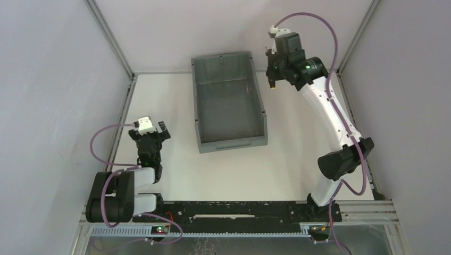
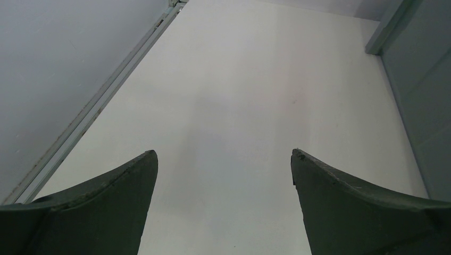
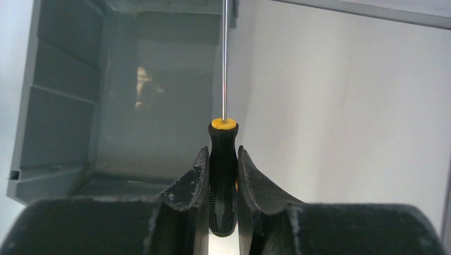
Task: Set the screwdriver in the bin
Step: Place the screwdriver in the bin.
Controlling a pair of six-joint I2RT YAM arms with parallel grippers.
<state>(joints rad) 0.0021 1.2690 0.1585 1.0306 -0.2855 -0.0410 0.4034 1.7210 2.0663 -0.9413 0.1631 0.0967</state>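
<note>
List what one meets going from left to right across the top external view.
left gripper, jaws open → bin → right gripper, jaws shut on the screwdriver, just past the bin's far right corner.

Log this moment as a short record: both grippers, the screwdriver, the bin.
screwdriver: held by its black handle, shaft sticking out ahead of the jaws; not yet in bin
right gripper: shut on screwdriver, raised by bin's far right corner
left gripper: open, empty, left of bin
bin: upright, nothing visible inside
</note>
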